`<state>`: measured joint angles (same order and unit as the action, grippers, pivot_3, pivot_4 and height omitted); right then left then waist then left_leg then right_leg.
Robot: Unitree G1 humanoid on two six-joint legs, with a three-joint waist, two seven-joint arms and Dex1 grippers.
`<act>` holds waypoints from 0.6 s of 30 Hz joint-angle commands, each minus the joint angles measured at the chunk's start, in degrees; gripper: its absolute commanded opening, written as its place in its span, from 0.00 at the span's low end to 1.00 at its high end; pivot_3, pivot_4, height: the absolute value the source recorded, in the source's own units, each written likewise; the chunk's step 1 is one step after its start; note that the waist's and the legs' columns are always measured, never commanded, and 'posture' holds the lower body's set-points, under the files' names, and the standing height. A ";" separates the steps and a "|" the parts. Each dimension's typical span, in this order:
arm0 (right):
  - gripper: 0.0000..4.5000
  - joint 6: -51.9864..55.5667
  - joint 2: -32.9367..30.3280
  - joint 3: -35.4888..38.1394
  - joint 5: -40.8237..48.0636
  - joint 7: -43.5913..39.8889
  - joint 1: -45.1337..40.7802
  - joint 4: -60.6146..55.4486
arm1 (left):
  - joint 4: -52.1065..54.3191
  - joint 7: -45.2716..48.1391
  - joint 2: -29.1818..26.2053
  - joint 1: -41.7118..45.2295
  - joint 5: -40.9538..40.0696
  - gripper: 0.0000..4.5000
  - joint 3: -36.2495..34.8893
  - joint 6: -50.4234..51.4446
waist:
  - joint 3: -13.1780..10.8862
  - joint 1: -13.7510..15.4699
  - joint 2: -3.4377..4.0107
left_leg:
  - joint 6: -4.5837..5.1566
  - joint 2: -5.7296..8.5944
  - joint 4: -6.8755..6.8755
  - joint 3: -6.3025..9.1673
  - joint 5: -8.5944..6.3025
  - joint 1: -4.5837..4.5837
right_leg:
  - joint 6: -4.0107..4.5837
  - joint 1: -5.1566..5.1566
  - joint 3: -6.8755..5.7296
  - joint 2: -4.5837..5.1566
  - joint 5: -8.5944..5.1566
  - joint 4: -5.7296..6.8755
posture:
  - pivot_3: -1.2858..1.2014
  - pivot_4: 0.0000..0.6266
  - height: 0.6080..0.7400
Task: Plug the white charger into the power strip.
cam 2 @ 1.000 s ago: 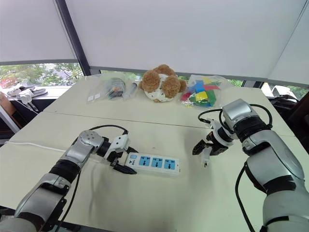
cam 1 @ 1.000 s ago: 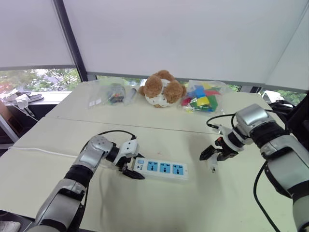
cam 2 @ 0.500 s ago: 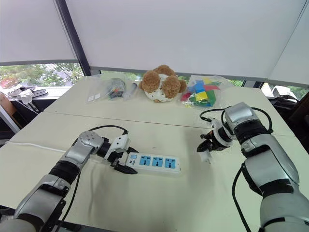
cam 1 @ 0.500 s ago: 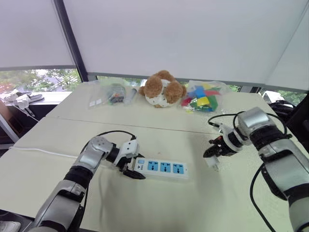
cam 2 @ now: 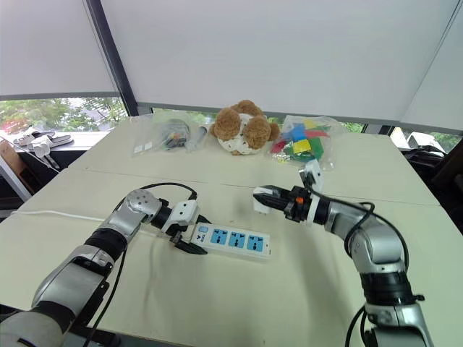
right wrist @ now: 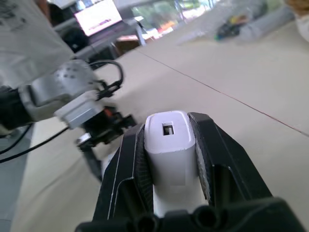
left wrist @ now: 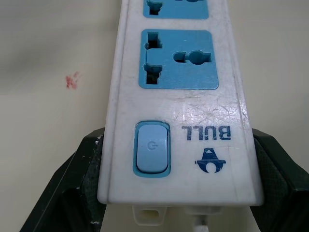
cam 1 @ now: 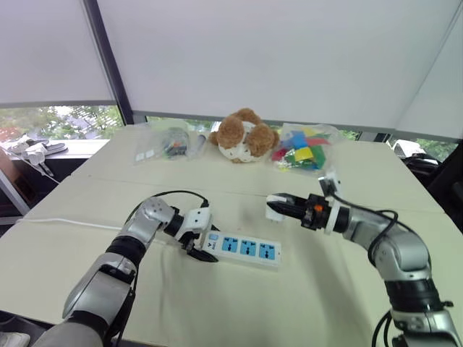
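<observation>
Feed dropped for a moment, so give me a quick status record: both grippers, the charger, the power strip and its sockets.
left gripper: shut on power strip, clamping its switch end
right gripper: shut on white charger
charger position: held in the air, apart from the strip, not plugged in
sockets: three blue ones, all empty
strip: lying flat on the table
far side of table: teddy bear, bag of coloured blocks, clear bags

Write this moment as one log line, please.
left claw: clamps power strip end | right claw: holds white charger | charger not yet plugged
</observation>
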<state>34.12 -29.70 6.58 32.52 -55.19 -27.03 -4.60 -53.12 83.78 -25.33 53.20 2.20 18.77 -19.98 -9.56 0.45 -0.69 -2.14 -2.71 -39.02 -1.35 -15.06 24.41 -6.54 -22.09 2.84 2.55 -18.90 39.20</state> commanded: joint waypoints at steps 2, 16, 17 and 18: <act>0.18 -6.09 3.25 -0.99 1.31 -2.49 2.77 -1.91 | -3.22 -2.26 -1.46 -0.93 3.48 0.68 0.83 -2.75 | 0.01 -0.24 0.01 | 0.00 -0.03 0.00 0.03 0.00 -0.07 | 0.00 0.07 0.00 -0.06 0.00 0.00 | 0.52 0.24 0.99; 0.18 -24.38 7.02 -6.61 -6.26 -7.93 3.97 11.60 | -6.95 3.98 -1.26 -0.07 2.76 0.68 0.41 -1.63 | 0.01 -1.34 0.01 | 0.02 -0.05 0.12 0.04 -0.01 -0.11 | 0.00 0.04 0.01 -0.10 0.00 0.01 | 0.52 0.24 0.99; 0.18 -24.93 7.00 -6.70 -6.36 -8.40 4.04 12.28 | -7.36 4.05 -1.32 -0.02 2.95 0.68 0.43 -1.87 | 0.01 -1.39 0.02 | 0.02 -0.05 0.13 0.04 -0.01 -0.12 | 0.00 0.03 0.01 -0.10 0.00 0.01 | 0.52 0.24 0.99; 0.18 -25.14 6.73 -6.68 -6.38 -8.97 4.21 12.92 | -7.78 4.02 -1.41 0.00 3.14 0.68 0.43 -2.12 | 0.01 -1.44 0.02 | 0.02 -0.05 0.15 0.04 -0.01 -0.13 | 0.00 0.03 0.01 -0.10 -0.01 0.01 | 0.52 0.24 0.99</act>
<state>10.26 -22.94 -0.26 26.05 -63.20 -22.26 8.24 -58.63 87.53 -25.77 54.36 1.78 17.23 -21.88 -9.55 -1.00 -0.67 -2.12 -2.78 -38.86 -1.31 -15.08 24.25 -6.54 -22.04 2.85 2.44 -18.90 39.22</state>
